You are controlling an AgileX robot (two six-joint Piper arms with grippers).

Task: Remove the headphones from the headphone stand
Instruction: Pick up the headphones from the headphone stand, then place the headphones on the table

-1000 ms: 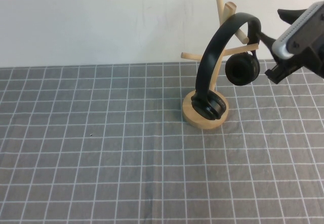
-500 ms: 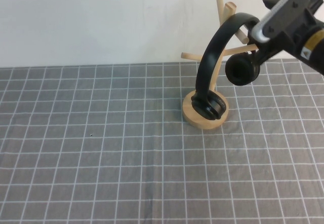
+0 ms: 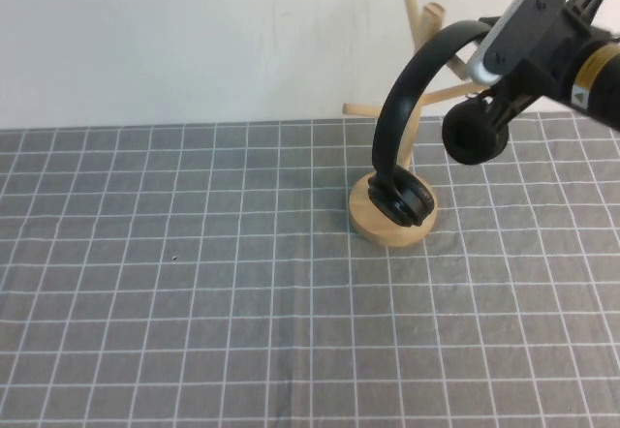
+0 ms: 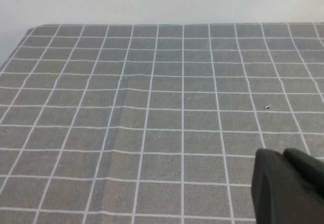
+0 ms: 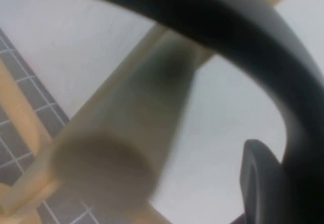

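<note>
The black headphones (image 3: 390, 108) hang on the light wooden headphone stand (image 3: 387, 229). Their lower earcup (image 3: 402, 200) rests at the disc base and the other earcup (image 3: 475, 130) hangs in the air at the right. My right gripper (image 3: 492, 84) is shut on the headband just above that raised earcup, next to the upper pegs. In the right wrist view the headband (image 5: 228, 26) arcs over a blurred peg (image 5: 131, 133), with one finger (image 5: 260, 183) pressed against the band. My left gripper (image 4: 286, 183) is shut and empty, low over the cloth, and is out of the high view.
A grey cloth with a white grid (image 3: 194, 302) covers the table, and a white wall (image 3: 194, 41) stands close behind the stand. The stand's pegs (image 3: 431, 16) poke up through and beside the headband arc.
My right gripper has moved in from the right, closed on the headband and shifted it slightly. The raised earcup swung right and the stand's top leaned a little left.
</note>
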